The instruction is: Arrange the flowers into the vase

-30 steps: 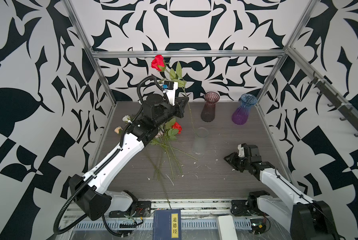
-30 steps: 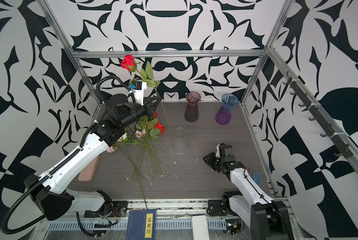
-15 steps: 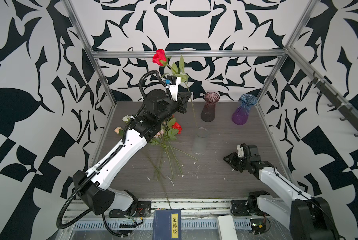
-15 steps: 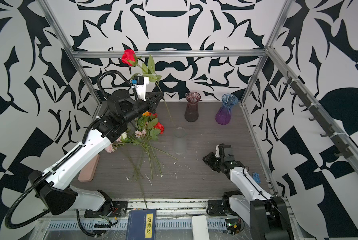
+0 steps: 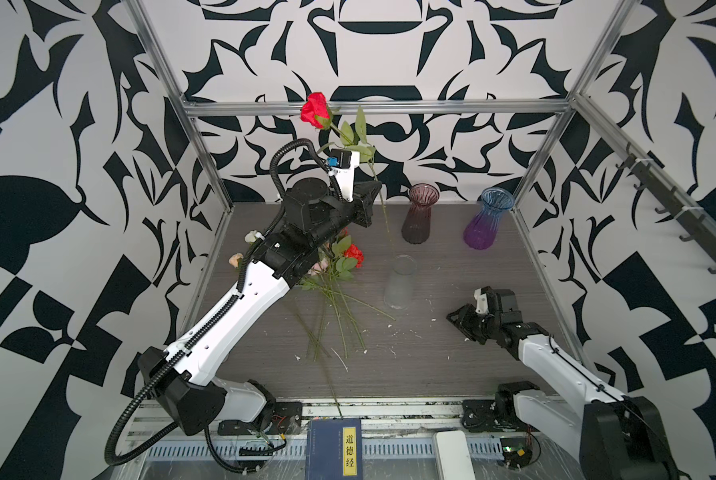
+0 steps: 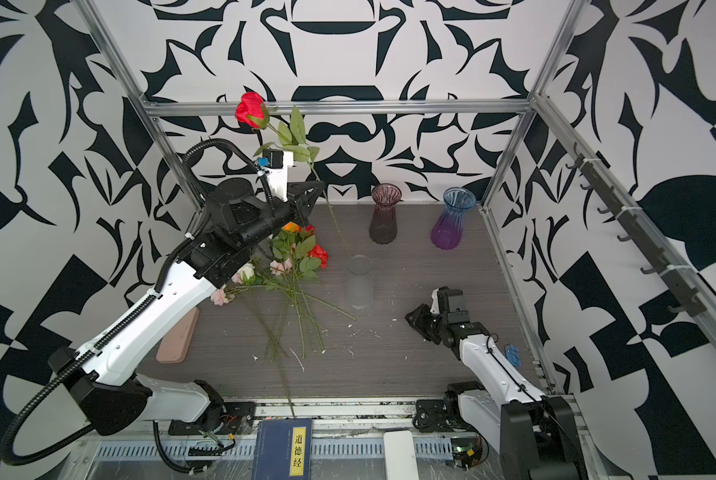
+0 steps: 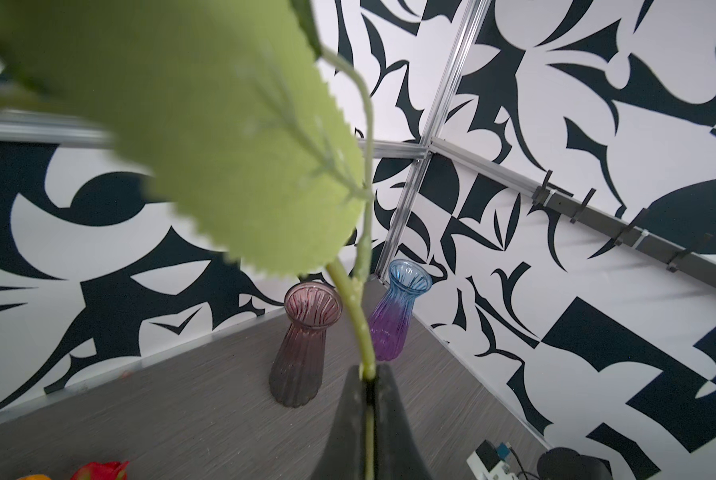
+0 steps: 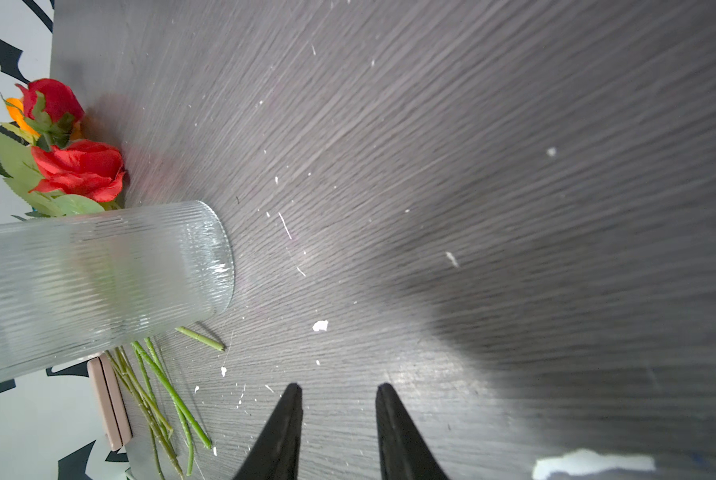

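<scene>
My left gripper (image 5: 373, 190) (image 7: 368, 374) is raised high and shut on the green stem of a red rose (image 5: 313, 110) (image 6: 250, 109). The bloom stands above it against the back wall. The stem's lower end hangs close to the rim of the clear ribbed vase (image 5: 400, 286) (image 8: 98, 282); whether it is inside I cannot tell. More flowers (image 5: 339, 266) (image 6: 293, 257) lie in a pile on the table, left of that vase. My right gripper (image 5: 458, 320) (image 8: 337, 390) rests low at the right, open and holding nothing.
A maroon vase (image 5: 419, 216) and a blue-purple vase (image 5: 487, 220) stand at the back. A pink block (image 6: 179, 336) lies near the left arm. A dark book (image 5: 334, 449) sits at the front edge. A hook rail (image 5: 680, 208) lines the right wall.
The left arm has lifted the red rose a little higher, keeping the stem's end close to the clear vase. The right arm has not moved.
</scene>
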